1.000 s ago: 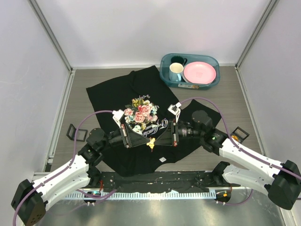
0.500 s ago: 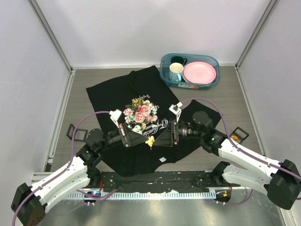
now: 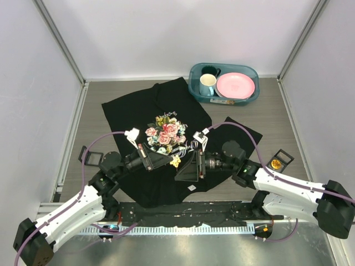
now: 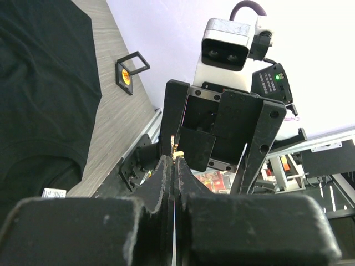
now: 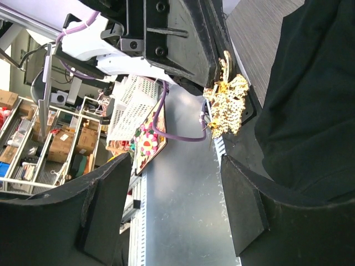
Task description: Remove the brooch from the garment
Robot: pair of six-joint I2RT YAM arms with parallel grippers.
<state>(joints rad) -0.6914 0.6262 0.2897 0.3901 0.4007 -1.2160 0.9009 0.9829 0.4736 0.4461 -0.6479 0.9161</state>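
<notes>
While the garment (image 3: 138, 111) lies spread, a bin (image 3: 233, 65) holds plate (image 3: 236, 86) and mugs (image 3: 207, 84).

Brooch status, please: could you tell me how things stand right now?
Left gripper shut on the brooch, which looks clear of the garment. Right gripper open, empty, facing it. Nothing in the way.

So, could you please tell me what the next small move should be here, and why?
Probably the left gripper should lift the brooch a little higher above the garment. It is shut on the brooch, the right gripper stands open and holds nothing, and the right wrist view shows the brooch apparently clear of the cloth.
</notes>
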